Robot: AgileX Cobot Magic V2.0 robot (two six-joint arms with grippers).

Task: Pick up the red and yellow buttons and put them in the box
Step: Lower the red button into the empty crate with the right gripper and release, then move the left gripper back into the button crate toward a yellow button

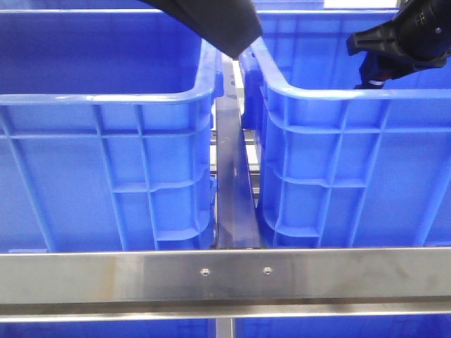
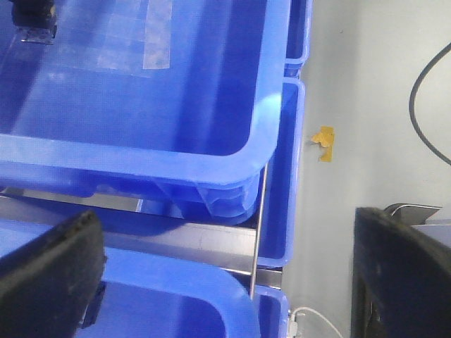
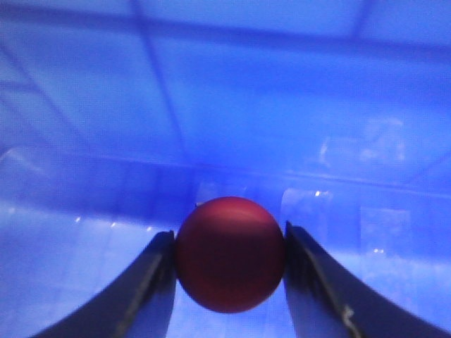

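One red button point(image 3: 230, 253) (gripper-held point(image 3: 230, 282)) inside crate point(image 3: 211, 105)

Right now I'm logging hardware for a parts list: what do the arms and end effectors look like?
Both arms are black. The left end effector has broad, matte black fingers; the right end effector has dark, curved, tapering fingers. No markings or cables show on them.

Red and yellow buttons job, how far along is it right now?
Nothing can be confirmed as done: no button shows lying in either crate. In hand: the right gripper is shut on the red button, with blue crate wall all around it. The left gripper is open and empty above the crates. Left: releasing the red button in the box, and the yellow button, which no view shows.
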